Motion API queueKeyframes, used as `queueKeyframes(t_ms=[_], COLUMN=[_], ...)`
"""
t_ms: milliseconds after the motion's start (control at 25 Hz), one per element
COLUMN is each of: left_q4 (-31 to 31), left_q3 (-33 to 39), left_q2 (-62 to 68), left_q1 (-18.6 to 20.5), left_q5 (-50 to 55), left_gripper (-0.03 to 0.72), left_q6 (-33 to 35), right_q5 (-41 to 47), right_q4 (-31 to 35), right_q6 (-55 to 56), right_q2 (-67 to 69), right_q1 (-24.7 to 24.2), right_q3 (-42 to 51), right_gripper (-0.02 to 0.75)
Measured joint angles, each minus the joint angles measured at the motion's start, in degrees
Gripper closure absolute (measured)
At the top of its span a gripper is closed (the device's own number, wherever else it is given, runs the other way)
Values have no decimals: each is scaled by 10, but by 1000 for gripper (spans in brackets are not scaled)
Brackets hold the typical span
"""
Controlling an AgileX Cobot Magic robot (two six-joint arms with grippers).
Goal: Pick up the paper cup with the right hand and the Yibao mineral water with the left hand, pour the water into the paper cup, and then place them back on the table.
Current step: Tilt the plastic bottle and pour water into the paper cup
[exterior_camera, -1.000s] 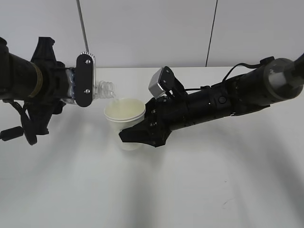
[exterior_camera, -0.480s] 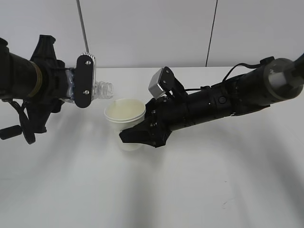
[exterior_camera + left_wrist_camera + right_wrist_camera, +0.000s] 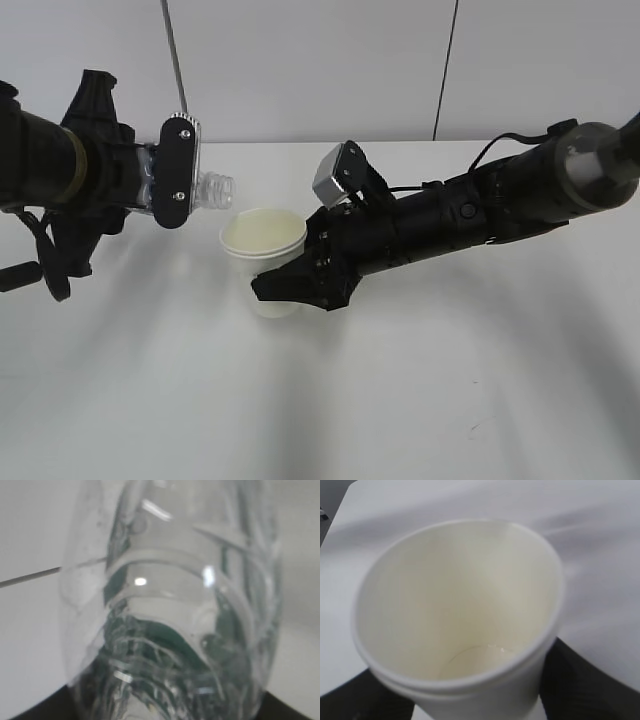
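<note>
Water shows as a thin pool at the bottom of the paper cup (image 3: 465, 625), which we see from the right wrist view as cream inside with a rolled rim. In the exterior view the right hand (image 3: 300, 278) has its jaws clamped on the lower wall of the paper cup (image 3: 263, 238), which sits upright near the middle of the desk (image 3: 420, 390); whether its base touches the desk we cannot tell. The left hand (image 3: 172, 185) has its jaws clamped on the Yibao mineral water (image 3: 215, 190), held on its side above the desk with the open mouth pointing right, just beside and slightly above the cup's rim but apart from it. The left wrist view is filled by the clear ridged bottle (image 3: 175, 610), with dark green showing through it. Behind the desk we see a pale wall (image 3: 320, 60) with a thin grey rod (image 3: 173, 50) and a dark vertical line (image 3: 446, 60). Nothing lies between bottle mouth and cup.
</note>
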Motion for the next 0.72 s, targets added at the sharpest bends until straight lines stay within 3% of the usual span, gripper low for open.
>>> queueKeyframes(t_ms=[720], left_q4=[22], left_q3=[0], left_q2=[1], left_q1=[-16], left_q5=[19], left_gripper=[350], left_q6=[0], right_q5=[0], right_q4=[-1], right_q6=[0], right_q2=[0], right_q1=[0], right_q3=[-2], right_gripper=[217])
